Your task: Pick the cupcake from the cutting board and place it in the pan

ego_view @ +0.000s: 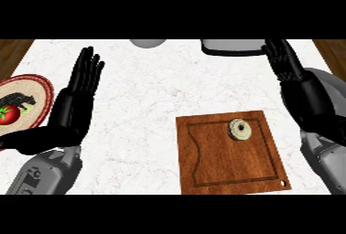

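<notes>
We note a white marble table (155,91). The cupcake (239,129) sits far-right on the cutting board (229,160); the pan (233,46) lies at the far edge. Left robot hand (84,80) and right robot hand (282,59) are released, fingers straight.

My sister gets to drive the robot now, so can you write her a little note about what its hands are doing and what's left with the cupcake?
Left hand: open, fingers straight up, holding nothing, resting at the left of the counter beside a plate with a tomato on it.
Right hand: open, fingers up, holding nothing, at the far right near the pan.
Cupcake: sits on the cutting board, near its far right corner, untouched.
Pan: at the counter's far edge, only partly in view; nothing shows in the part that can be seen.
Done: nothing yet.
Left: pick up the cupcake and put it in the pan. The right hand looks nearer to both.
</notes>
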Robot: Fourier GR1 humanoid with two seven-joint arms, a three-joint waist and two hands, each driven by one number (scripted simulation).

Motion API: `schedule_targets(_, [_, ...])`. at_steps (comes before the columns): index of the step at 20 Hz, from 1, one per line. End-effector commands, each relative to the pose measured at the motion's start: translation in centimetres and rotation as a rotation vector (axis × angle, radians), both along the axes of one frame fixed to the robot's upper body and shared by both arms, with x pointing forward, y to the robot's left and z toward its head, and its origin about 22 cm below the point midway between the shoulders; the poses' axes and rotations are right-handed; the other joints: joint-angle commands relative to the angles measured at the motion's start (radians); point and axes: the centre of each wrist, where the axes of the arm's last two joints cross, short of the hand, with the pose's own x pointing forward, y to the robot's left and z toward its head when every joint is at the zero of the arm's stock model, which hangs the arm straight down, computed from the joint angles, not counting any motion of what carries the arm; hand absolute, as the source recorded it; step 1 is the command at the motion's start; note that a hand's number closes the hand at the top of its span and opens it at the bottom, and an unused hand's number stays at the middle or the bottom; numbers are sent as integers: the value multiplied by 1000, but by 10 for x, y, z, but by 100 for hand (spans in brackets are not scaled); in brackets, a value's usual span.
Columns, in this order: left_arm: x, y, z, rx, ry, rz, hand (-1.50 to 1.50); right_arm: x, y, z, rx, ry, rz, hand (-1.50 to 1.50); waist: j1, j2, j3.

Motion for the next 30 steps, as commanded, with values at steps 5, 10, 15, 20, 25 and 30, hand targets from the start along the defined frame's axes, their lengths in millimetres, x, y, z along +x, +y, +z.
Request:
schedule_targets(5, [-30, 11, -59, 43, 150, -15, 0, 8, -53, -16, 228, 50, 92, 150, 10, 15, 0])
schedule_targets(10, [-42, -7, -88, 26, 237, -22, 0, -51, -113, -87, 73, 219, -305, -150, -31, 9, 0])
schedule_targets(15, [-47, 17, -98, 18, 243, -19, 0, -81, -149, -78, -130, 187, -251, -150, -10, 10, -1])
schedule_targets(20, [-46, -5, -108, 16, 256, -62, 0, -64, -134, -40, -275, 192, -217, -150, 0, 11, -2])
schedule_targets(25, [-36, 6, -99, 22, 229, -61, 0, -37, -127, -17, -469, 274, -169, -150, 20, 16, -2])
schedule_targets(30, [-38, -7, -98, 29, 254, -80, 0, -26, -78, -19, -652, 399, -116, -150, 30, 16, -3])
